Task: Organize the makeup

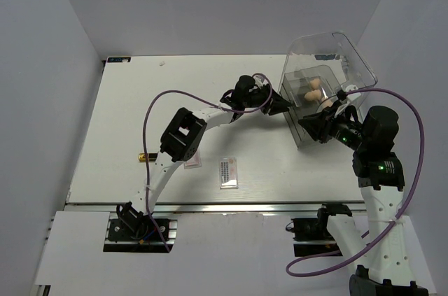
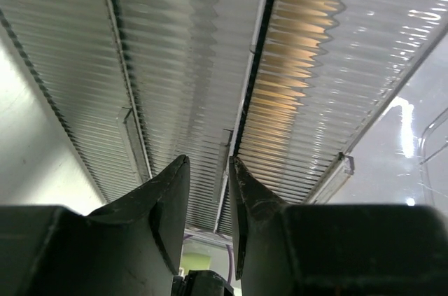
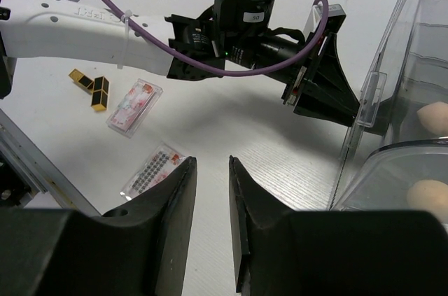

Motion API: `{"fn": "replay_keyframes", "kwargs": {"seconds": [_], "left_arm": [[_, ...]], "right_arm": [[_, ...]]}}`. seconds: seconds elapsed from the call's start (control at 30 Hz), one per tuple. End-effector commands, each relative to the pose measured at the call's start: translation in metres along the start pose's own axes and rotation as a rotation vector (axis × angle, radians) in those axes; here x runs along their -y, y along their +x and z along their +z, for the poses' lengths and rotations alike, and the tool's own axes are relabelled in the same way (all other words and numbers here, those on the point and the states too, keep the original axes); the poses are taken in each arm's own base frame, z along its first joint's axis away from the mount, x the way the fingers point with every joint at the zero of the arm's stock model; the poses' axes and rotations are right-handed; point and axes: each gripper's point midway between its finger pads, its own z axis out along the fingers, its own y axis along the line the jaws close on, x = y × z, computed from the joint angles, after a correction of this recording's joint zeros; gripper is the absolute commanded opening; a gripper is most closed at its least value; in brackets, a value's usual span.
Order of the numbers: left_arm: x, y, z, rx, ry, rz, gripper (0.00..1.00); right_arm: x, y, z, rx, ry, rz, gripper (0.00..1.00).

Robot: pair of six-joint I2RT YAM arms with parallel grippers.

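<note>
As it stands at the drawer front, left gripper (image 2: 208,161): jaws almost together with a thin gap. The handle tab (image 3: 369,93) sits at their tips, but I cannot tell whether they pinch it.
Right gripper (image 3: 212,161): jaws a little apart, holding nothing, beside the drawer box (image 1: 350,54) at the far right corner of the desk (image 1: 140,100).
Step, as I judge: work the drawer. Move straight along its slide, never sideways, so the light box does not shift.
Makeup: sponges (image 1: 313,88) inside the box; pinkish palette (image 3: 134,106) and dark-rowed palette (image 1: 228,171) by the near edge; lipstick tubes (image 3: 91,88) toward the left edge.
Right wrist view: shows both tubes and the tab, while the top view shows one tube.
Left wrist view: only the ribbed drawer fronts, very close.
</note>
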Motion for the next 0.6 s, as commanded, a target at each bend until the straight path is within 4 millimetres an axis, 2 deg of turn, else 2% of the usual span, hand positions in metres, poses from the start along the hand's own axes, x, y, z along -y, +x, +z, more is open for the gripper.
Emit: {"fn": "replay_keyframes", "kwargs": {"seconds": [0.0,0.17,0.27,0.33,0.47,0.5,0.57], "left_arm": [[0.021,0.007,0.005,-0.006,0.052,0.025,0.38],[0.021,0.007,0.006,0.000,0.068,0.011,0.28],[0.021,0.006,0.006,0.004,0.076,0.005,0.17],[0.023,0.006,0.005,0.006,0.091,0.006,0.04],[0.026,0.008,0.001,0.008,0.103,0.003,0.00],[0.021,0.008,-0.001,0.009,0.096,-0.001,0.00],[0.030,0.006,-0.009,0.021,0.111,0.019,0.00]], "right_arm": [[-0.003,-0.010,-0.001,0.038,-0.005,-0.028,0.31],[-0.003,-0.008,0.000,0.035,-0.008,-0.020,0.31],[-0.003,-0.009,-0.001,0.039,-0.009,-0.023,0.31],[-0.003,-0.009,-0.001,0.039,-0.008,-0.023,0.31],[-0.004,-0.009,-0.001,0.041,-0.009,-0.025,0.31],[-0.004,-0.009,-0.001,0.041,-0.009,-0.024,0.31],[-0.004,-0.010,-0.002,0.044,-0.008,-0.027,0.31]]}}
